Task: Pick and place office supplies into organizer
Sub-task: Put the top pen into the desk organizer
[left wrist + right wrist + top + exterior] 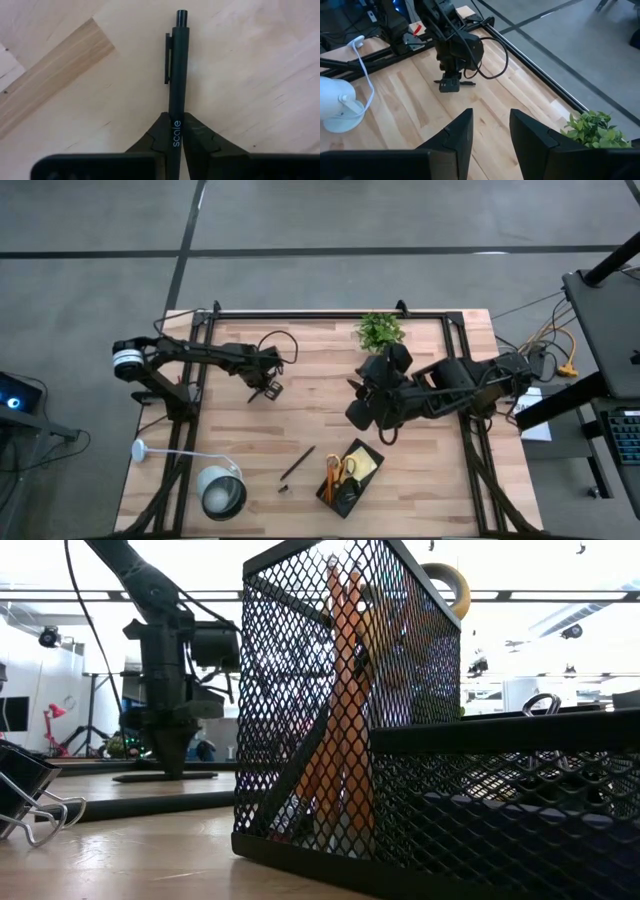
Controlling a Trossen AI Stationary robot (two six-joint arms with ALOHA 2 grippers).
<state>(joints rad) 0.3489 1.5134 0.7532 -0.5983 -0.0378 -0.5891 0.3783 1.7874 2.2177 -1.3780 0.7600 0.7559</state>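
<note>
Organizer [400,740] mesh fills low view; left pincer [172,137] clamps black pen [176,75]; right pincer [490,131] gapes empty.

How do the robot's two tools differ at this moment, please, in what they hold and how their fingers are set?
The left tool is closed on a black pen, pinning it low over the wooden table; the right tool holds nothing. The left tool's fingers meet around the pen barrel, whereas the right tool's fingers stand apart with bare table showing between them. Both are dark, two-fingered, but only the left points straight down at the tabletop; the right slants across it.
</note>
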